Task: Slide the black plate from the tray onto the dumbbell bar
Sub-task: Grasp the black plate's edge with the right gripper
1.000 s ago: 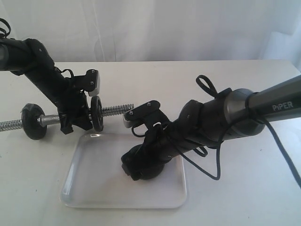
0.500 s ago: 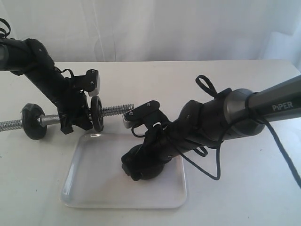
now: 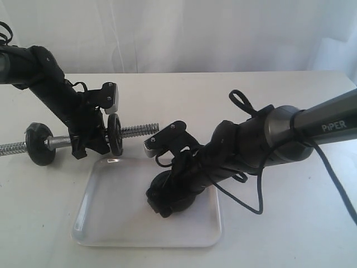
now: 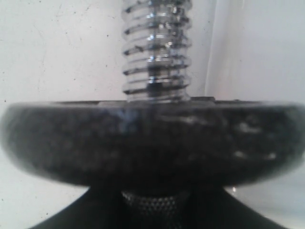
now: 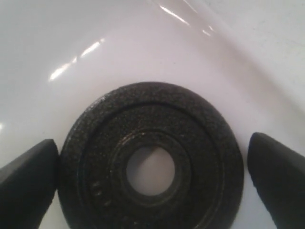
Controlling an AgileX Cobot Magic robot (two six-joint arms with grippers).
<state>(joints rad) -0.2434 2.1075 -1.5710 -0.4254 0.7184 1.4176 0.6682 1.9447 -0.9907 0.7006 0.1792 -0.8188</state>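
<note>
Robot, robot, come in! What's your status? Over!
Left claw shut on slim silver metal dumbbell bar. Right claw open, straddling flat matte black round plate lying in white glossy plastic tray. Bar's threaded end bare.

My left arm (image 3: 53, 89) slants down from the left side, and its left pincer (image 3: 92, 146) is clamped around the dumbbell bar (image 3: 136, 131). My right arm (image 3: 262, 139) reaches in from the right with the wrist bent downward. My right pincer (image 3: 163, 205) points down, its fingers (image 5: 28, 179) spread wide, gripping nothing.
</note>
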